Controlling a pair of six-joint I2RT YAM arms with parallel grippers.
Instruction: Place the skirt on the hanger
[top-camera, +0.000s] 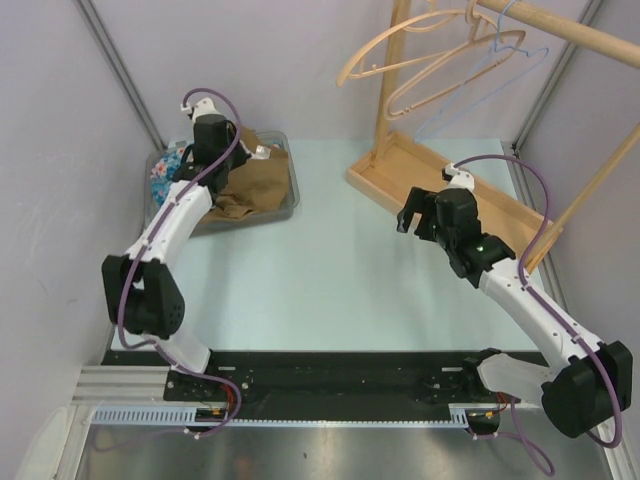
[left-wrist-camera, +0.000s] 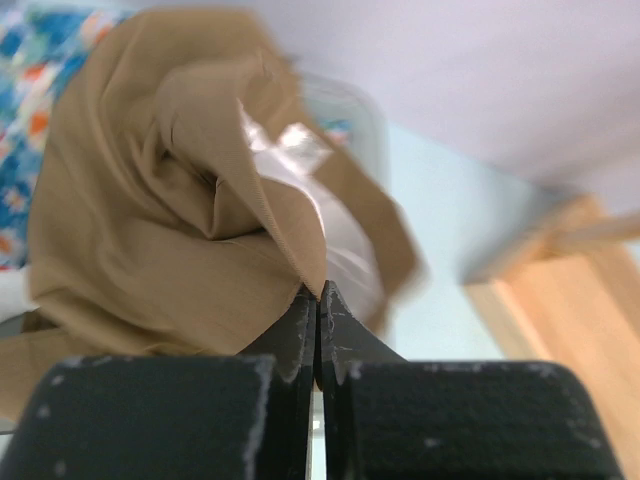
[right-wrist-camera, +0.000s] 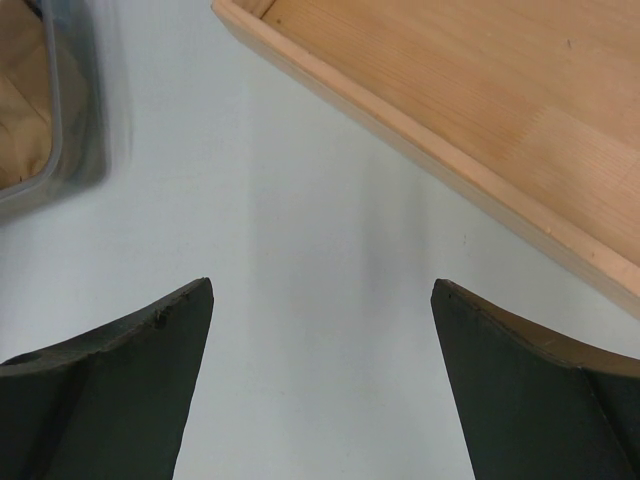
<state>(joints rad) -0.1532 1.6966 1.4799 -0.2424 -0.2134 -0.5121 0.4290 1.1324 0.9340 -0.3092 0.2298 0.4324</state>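
Tightly pinching crumpled tan cloth skirt (left-wrist-camera: 150, 230) in left gripper (left-wrist-camera: 318, 297) above clear plastic bin (top-camera: 292, 178); holding right gripper (right-wrist-camera: 321, 286) wide, empty, above pale-blue table (right-wrist-camera: 300, 200).

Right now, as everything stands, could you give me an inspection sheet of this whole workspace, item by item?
Surface: pale green tabletop, no spills seen.
Job's things: tan cloth skirt crumpled in grey plastic bin; wooden hanger rack far right, hangers bare.
Clutter: blue flowered cloth, also in the bin.
Pincers: left pincer shut on a skirt fold; right pincer open above the table, holding nothing.
Cables: purple cables looped along both arms.
Surroundings: pale lilac walls close by.
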